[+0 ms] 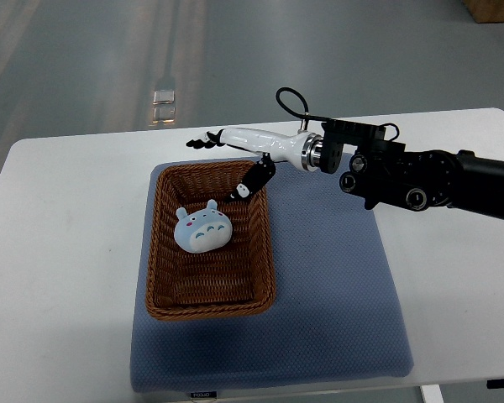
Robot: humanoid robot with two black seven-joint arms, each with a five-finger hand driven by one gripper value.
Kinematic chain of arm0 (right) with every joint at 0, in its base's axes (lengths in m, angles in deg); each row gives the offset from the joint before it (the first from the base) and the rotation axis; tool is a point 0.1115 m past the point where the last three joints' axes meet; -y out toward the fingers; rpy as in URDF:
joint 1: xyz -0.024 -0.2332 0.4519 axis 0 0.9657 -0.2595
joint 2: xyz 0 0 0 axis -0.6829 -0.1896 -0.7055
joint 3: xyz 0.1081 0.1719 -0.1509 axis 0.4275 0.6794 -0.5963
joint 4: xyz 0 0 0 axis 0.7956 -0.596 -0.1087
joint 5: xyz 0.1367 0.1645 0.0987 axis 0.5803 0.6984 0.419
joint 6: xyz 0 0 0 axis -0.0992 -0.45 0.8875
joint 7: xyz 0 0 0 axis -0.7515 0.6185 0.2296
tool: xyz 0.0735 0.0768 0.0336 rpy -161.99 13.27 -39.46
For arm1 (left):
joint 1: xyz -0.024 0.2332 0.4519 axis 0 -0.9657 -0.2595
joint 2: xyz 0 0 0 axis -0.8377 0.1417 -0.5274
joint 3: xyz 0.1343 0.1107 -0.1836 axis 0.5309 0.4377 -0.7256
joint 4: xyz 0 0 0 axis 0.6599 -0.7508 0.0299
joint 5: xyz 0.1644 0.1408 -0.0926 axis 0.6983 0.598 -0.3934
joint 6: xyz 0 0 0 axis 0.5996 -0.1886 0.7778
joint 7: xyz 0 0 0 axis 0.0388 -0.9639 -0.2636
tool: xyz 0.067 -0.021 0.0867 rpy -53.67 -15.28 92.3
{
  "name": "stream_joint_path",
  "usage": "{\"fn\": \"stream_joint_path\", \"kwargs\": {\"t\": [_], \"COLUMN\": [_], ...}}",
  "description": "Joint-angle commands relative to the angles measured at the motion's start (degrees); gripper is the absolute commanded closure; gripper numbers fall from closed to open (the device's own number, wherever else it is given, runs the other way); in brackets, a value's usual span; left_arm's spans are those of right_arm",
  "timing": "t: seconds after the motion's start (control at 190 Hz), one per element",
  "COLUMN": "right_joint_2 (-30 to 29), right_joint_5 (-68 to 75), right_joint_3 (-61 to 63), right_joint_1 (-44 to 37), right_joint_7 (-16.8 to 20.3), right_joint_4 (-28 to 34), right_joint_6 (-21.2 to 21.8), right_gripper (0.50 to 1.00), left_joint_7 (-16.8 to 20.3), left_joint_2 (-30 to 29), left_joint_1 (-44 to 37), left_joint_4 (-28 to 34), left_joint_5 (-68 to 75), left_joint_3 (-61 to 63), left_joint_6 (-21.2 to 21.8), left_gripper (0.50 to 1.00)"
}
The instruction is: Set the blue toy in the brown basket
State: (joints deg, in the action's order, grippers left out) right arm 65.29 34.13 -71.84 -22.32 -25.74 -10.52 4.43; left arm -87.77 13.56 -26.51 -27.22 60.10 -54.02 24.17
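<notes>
Reaching in from the right edge, my right arm (437, 178) crosses above the desk (59, 252) and ends in my robot hand (235, 155), which sits over the far rim of the basket (164, 306). The robot hand is white with black fingertips. Its fingers (203, 139) are spread and point left, beyond the basket's far edge, and they hold nothing. The thumb (254, 178) hangs down separately, its dark tip inside the far right corner of the basket. I cannot tell whether that tip touches the wicker or merely hangs above it.

The basket is brown, woven and rectangular, with its long side running away from me. It stands on a blue-grey mat (336, 327), toward the mat's left side, and the mat lies flat on the white desk. The basket sits upright and its rim looks even all round.

Contents of the basket: one item only. The blue toy (202, 228) lies on the basket floor in the far half, roughly midway between the side walls. It is a pale blue, rounded figure with small ears and a lighter belly, face turned upward. It lies apart from my thumb, near it but not touching. The near half of the basket floor shows bare weave.
</notes>
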Motion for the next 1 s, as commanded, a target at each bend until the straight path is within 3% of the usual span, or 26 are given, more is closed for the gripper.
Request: {"fn": "stream_joint_path", "kwargs": {"t": [0.0, 0.2, 0.421, 0.727, 0.996], "right_joint_2": [3.39, 8.31, 9.11, 9.20, 9.20], "right_joint_5": [3.35, 8.71, 15.30, 33.23, 34.11], "right_joint_3": [5.54, 23.38, 36.39, 38.24, 38.42], "right_joint_1": [3.16, 16.07, 27.23, 30.40, 30.84], "right_joint_7": [0.18, 2.29, 3.87, 4.92, 4.31], "right_joint_4": [-0.73, -1.08, -1.17, -1.17, -1.09], "right_joint_6": [-0.02, -1.34, -3.98, -5.82, -6.44], "right_gripper": [0.599, 0.601, 0.599, 0.599, 0.599], "left_joint_7": [0.03, 0.03, 0.03, 0.03, 0.03], "left_joint_2": [0.00, 0.00, 0.00, 0.00, 0.00], "left_joint_1": [0.00, 0.00, -0.09, -0.09, -0.09], "left_joint_4": [0.07, 0.07, 0.07, 0.07, 0.07], "left_joint_5": [-0.06, -0.06, -0.06, -0.06, -0.15], "left_joint_3": [-0.03, -0.12, -0.12, -0.12, -0.12], "left_joint_6": [0.01, 0.01, 0.01, 0.01, 0.01], "left_gripper": [0.500, 0.500, 0.500, 0.500, 0.500]}}
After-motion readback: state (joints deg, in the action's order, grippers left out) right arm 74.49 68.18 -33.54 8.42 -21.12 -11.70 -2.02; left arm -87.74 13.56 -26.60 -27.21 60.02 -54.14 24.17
